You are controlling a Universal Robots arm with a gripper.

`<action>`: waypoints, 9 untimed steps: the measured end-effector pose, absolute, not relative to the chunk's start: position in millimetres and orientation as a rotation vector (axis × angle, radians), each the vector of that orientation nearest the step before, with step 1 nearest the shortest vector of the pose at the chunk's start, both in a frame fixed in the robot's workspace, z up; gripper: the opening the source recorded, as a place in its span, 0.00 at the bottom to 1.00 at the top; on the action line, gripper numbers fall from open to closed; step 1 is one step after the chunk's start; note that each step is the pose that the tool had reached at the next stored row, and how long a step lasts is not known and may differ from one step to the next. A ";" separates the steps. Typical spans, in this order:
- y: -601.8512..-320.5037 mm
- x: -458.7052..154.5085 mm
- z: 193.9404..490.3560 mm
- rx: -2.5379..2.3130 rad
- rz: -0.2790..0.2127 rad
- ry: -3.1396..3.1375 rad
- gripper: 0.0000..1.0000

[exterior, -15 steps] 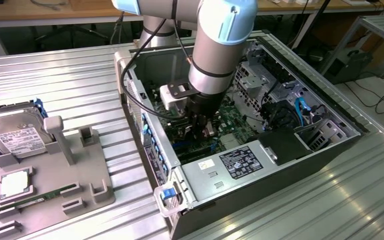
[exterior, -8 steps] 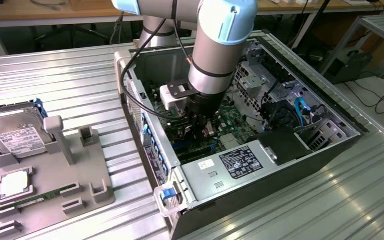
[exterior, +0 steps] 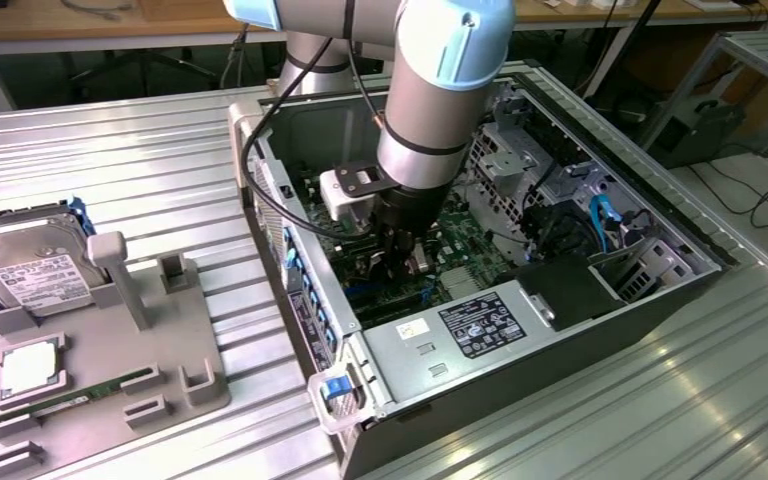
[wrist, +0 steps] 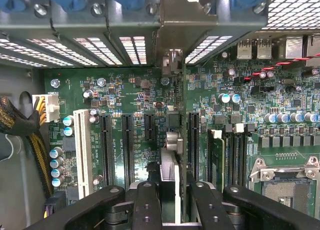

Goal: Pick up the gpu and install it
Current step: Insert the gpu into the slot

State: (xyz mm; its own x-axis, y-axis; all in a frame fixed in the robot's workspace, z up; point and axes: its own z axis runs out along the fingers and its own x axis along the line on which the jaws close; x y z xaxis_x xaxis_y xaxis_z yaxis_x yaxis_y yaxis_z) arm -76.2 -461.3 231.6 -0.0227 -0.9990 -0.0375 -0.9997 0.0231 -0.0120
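Clamping gpu (wrist: 172, 162) edge-on btwn gripper (wrist: 171, 202) fingers, card upright over mobo (wrist: 125, 90) slots, bracket end up against rear slot covers (wrist: 135, 45). Inside open pc case (exterior: 398, 345), hdd (exterior: 31, 270) parked on gray tray (exterior: 171, 350) well apart.

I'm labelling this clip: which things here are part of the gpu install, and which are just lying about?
In the job:
- gpu, edge-on between the pincer's fingers, over the motherboard slots
- open pc case

Lying about:
- hard drive on the grey fixture, at the exterior view's left
- memory stick in that fixture
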 end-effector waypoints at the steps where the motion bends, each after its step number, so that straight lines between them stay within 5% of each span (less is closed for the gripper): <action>1: -461.3 -76.2 231.6 -2.171 0.027 2.222 0.28; 9: -461.3 -77.1 230.3 -2.171 0.028 2.221 0.28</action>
State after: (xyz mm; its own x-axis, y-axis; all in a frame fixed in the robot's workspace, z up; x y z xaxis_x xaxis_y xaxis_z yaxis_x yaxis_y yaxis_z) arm -77.1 -461.3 230.3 -0.0226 -0.9990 -0.0377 -0.9997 0.0231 -0.0120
